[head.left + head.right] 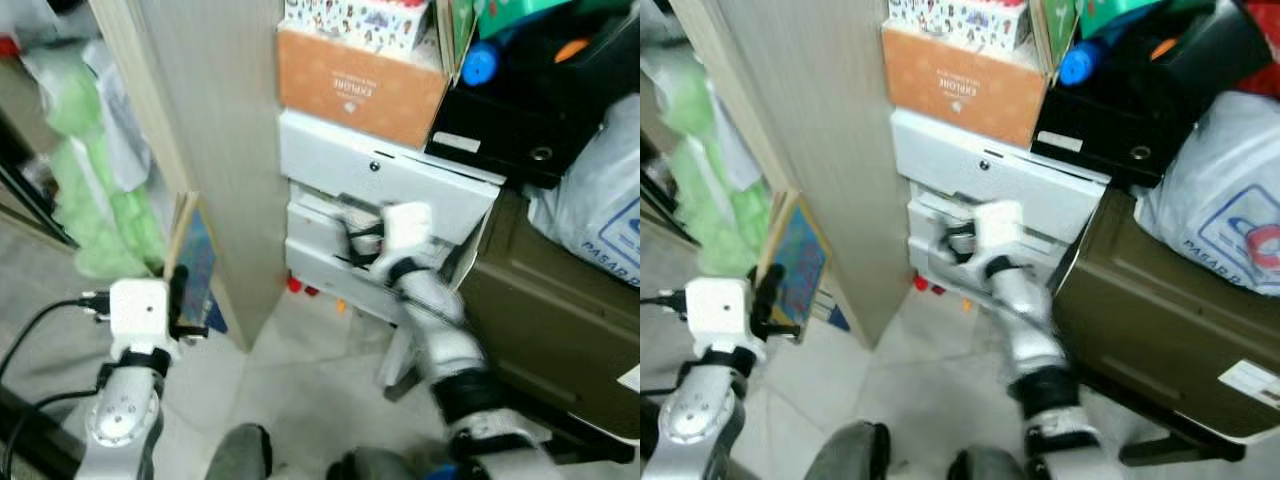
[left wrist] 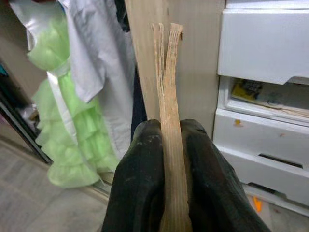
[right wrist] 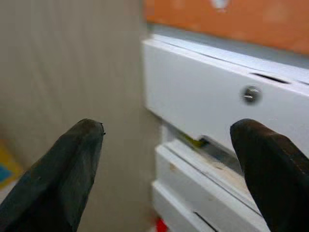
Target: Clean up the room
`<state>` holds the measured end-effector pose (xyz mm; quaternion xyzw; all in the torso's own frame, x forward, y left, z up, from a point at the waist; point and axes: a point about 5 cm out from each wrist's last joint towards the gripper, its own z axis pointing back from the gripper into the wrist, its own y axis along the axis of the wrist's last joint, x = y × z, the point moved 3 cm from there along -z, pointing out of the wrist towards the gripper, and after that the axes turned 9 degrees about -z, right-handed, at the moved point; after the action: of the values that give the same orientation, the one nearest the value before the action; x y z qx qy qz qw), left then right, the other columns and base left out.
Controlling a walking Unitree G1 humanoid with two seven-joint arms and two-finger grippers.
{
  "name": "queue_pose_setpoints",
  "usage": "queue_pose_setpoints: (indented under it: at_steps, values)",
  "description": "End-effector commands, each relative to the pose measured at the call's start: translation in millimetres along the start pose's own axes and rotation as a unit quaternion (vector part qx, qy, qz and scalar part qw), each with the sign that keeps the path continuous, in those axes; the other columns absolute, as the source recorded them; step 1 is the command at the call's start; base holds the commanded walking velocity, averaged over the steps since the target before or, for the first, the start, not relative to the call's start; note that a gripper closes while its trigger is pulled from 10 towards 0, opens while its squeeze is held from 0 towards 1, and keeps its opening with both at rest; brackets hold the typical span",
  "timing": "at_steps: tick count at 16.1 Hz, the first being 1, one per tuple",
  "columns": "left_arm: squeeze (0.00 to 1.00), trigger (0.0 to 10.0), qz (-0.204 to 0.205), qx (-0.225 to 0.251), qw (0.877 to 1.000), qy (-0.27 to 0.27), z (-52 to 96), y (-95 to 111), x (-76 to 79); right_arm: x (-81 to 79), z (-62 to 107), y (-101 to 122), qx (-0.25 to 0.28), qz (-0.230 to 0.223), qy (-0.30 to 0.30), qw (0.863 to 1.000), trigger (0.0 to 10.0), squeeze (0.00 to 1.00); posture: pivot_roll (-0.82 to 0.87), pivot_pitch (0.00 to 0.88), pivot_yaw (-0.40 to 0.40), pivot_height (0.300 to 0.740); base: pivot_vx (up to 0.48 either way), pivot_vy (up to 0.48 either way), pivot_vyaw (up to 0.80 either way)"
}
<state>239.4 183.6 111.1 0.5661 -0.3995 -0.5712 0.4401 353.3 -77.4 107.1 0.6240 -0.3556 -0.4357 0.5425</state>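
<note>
Left hand [image 1: 185, 300] at lower left of the head view, clamped on a flat board book [image 1: 192, 262] with frayed cardboard edges and a blue printed face; fingers [image 2: 140, 193] pressed on both sides of its edge. Book held upright, just beside the tall wooden panel [image 1: 215, 150] at upper left of the frame.

Right hand [image 1: 365, 240] at centre of the frame, spread wide and gripping nothing, raised before the white drawer unit [image 1: 400, 180]; fingers [image 3: 72, 169] well apart, facing the upper drawer front with its lock [image 3: 250, 94]. One drawer below standing partly out, papers visible inside.

Orange cardboard box [image 1: 355, 90] resting on top of the drawer unit. Black case [image 1: 530, 110] at upper right, white plastic bag [image 1: 605, 205] at right edge, olive container [image 1: 560, 320] beneath them. Green frilled garment [image 1: 95, 190] hanging at left edge. Pale tiled floor [image 1: 300, 380] along the bottom.
</note>
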Motion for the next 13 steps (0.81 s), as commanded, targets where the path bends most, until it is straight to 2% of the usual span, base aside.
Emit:
queue_pose_setpoints:
  at_steps: [1,3,5,8,13]
  values:
    - [0.0,10.0,-0.006,0.02,1.0,0.018,0.0,9,-5.6,9.6,5.0,0,-0.001,0.013,-0.008,1.0,10.0,0.0,0.1,0.144,-0.044,0.74,0.0,0.0,0.8]
    - [0.0,10.0,-0.012,0.011,0.999,0.032,2.5,7,-8.7,9.9,6.0,-1,-0.001,0.013,-0.007,1.0,10.0,0.0,0.1,0.143,-0.042,0.74,0.0,0.0,0.8]
    - [0.0,10.0,-0.027,-0.011,0.998,0.059,18.2,-4,-14.5,14.6,11.2,-1,-0.002,0.014,-0.011,1.0,10.0,0.0,0.09,0.139,-0.04,0.74,0.0,0.0,0.8]
    - [0.0,10.0,-0.027,-0.03,0.997,0.064,35.3,-11,-11.0,22.8,24.8,-8,-0.016,0.02,-0.015,1.0,10.0,0.0,0.1,0.137,-0.047,0.74,0.0,0.0,0.8]
    - [0.0,10.0,-0.035,-0.025,0.995,0.091,31.6,-9,-16.4,26.3,32.0,-10,-0.021,0.023,-0.015,0.999,10.0,0.0,0.09,0.119,-0.043,0.74,0.0,0.0,0.8]
